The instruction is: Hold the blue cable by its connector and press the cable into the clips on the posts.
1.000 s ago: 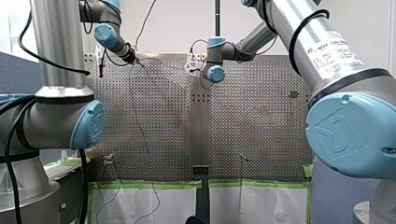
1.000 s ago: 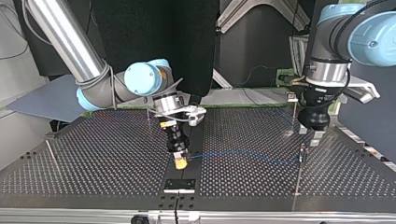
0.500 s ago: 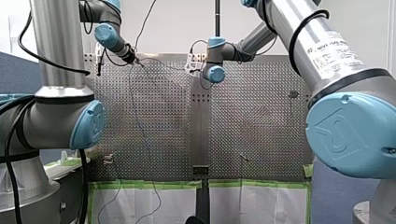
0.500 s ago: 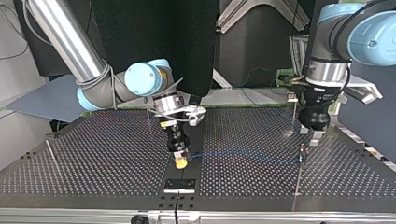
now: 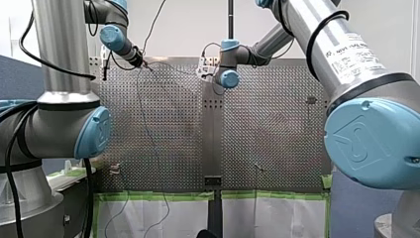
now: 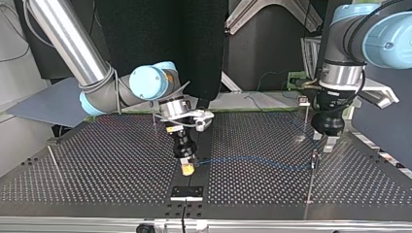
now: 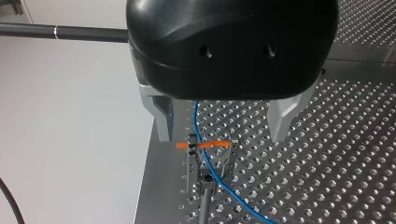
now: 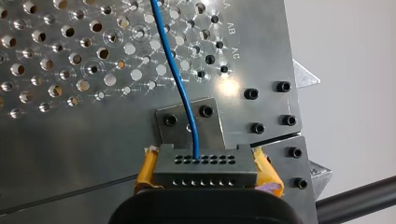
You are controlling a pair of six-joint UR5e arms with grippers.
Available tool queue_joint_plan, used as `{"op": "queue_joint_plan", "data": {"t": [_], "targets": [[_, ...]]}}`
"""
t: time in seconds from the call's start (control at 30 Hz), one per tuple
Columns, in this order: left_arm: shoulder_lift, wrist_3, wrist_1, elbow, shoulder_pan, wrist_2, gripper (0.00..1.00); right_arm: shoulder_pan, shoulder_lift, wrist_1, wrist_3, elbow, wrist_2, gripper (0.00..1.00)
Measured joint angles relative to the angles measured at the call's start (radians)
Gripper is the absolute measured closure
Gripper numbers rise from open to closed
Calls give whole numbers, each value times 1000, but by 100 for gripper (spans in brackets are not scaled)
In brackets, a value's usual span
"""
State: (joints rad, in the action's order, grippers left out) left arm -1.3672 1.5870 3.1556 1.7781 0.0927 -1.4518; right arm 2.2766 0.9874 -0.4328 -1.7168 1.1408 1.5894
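Observation:
The thin blue cable (image 6: pixel 252 158) runs low over the perforated table from my right gripper (image 6: pixel 187 168) to a clip post (image 6: pixel 311 180). In the right wrist view, yellow pads (image 8: pixel 145 173) are shut on the dark grey connector (image 8: pixel 205 166), and the cable (image 8: pixel 180 79) leaves its top face. My left gripper (image 6: pixel 325 141) hangs open just above that post. In the left wrist view its metal fingers (image 7: pixel 161 119) straddle the orange-marked clip (image 7: pixel 204 145) without touching it. The cable (image 7: pixel 205 154) passes through the clip.
More thin posts stand on the table: one behind my left gripper (image 6: pixel 306 116), one behind my right gripper (image 6: pixel 154 119), one near the top view's left edge (image 6: pixel 54 162). A small black plate (image 6: pixel 186 192) is bolted at the near edge.

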Motion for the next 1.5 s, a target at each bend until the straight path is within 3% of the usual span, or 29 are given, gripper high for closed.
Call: {"op": "queue_joint_plan", "data": {"t": [0.6,0.97,1.13,1.3,1.5], "targets": [[1,-5,3,0,-5,12,0,-3,0,12,6,1,4,100],[-8,-26,-3,-7,-25,92,0,-4,-1,10,5,2,5,100],[-30,-16,-16,-28,-46,108,0,-4,0,9,5,2,6,100],[-65,-6,-34,-53,-76,97,0,-4,0,8,4,2,6,100],[-119,-2,-74,-91,-128,50,0,-4,-1,8,4,1,5,100]]}}
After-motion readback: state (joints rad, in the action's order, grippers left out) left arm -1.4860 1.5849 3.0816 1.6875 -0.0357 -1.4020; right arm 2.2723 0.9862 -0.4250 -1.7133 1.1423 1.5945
